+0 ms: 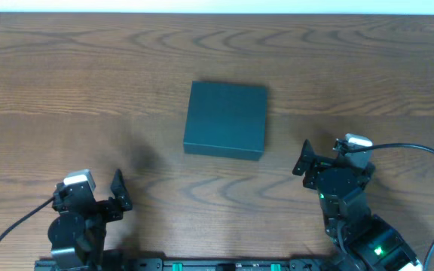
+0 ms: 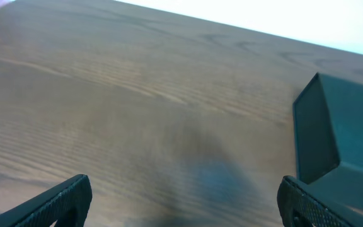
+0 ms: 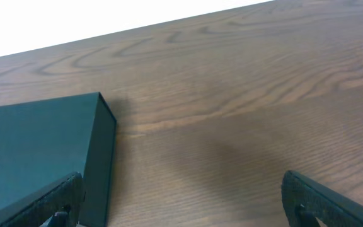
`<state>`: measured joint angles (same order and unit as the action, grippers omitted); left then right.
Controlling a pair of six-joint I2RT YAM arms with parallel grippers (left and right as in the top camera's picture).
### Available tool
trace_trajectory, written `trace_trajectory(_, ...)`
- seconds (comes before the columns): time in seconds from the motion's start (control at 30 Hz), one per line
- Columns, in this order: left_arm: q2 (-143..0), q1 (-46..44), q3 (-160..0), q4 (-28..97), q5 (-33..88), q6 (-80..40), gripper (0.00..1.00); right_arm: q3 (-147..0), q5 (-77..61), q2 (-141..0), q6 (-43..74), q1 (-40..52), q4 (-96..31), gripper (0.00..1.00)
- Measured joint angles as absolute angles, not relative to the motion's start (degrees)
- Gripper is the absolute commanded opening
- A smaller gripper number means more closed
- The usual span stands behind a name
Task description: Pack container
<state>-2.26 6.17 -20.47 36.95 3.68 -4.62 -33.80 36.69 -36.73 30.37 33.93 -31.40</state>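
The container is a plain, dark, roughly square, shallow box lying closed at the table's middle. Its matte surface has a blue-green cast. My left gripper is open and empty near the front left, well away from the box. In the left wrist view the gripper is over bare wood, with the container at the right edge by its right finger. My right gripper is open and empty just off the box's front right corner. In the right wrist view the gripper has the container by its left finger.
The wooden table runs to a white far edge at the top. No snack packages or other objects are in view. Cables trail from both arms at the front.
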Motion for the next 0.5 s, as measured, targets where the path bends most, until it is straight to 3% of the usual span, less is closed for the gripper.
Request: trace_trajectory(0.5,-0.71,6.33,-9.15,34.15,5.21,-4.62,0.95,-33.80,36.69,-36.73,30.37,33.93,-31.44,0.99)
